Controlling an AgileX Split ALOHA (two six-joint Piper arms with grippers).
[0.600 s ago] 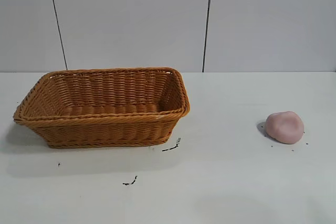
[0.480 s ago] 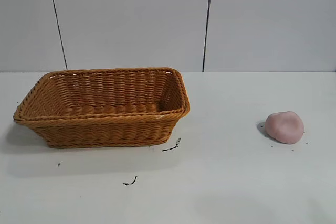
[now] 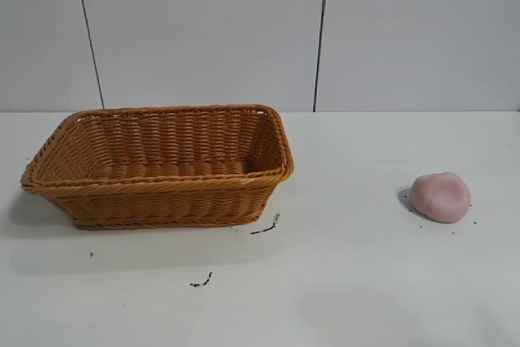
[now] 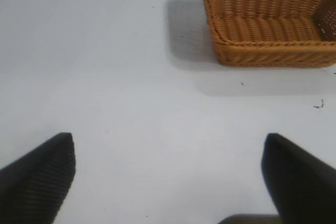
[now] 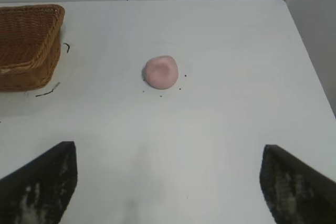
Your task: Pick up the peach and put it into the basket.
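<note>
The peach lay on the white table, well apart from the basket; the right gripper and left gripper stood wide apart, empty.

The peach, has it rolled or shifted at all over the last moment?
No. The peach sits in the same spot on the table, right of the basket, with the same gap between them.
</note>
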